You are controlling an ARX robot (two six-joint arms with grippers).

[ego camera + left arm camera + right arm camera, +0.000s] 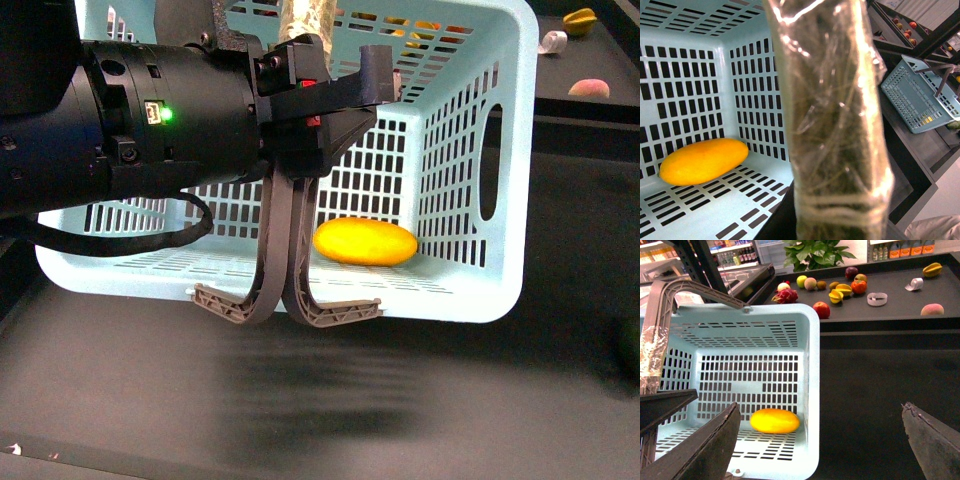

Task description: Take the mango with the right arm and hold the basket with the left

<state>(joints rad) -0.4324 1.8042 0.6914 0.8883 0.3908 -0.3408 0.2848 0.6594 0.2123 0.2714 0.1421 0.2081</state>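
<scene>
The pale turquoise basket stands on the dark table. The yellow-orange mango lies on its slotted floor, near the right wall. It also shows in the left wrist view and the right wrist view. My left gripper is shut on the basket's raised grey-brown handles, at the part wrapped in clear film. My right gripper is open and empty, short of the basket, toward its right side. In its view one finger shows against the basket and the other against the table.
A raised dark shelf behind holds a starfruit, a peach, a red apple, a tape roll and other fruit. A second turquoise basket stands further off. Dark table lies in front of the basket.
</scene>
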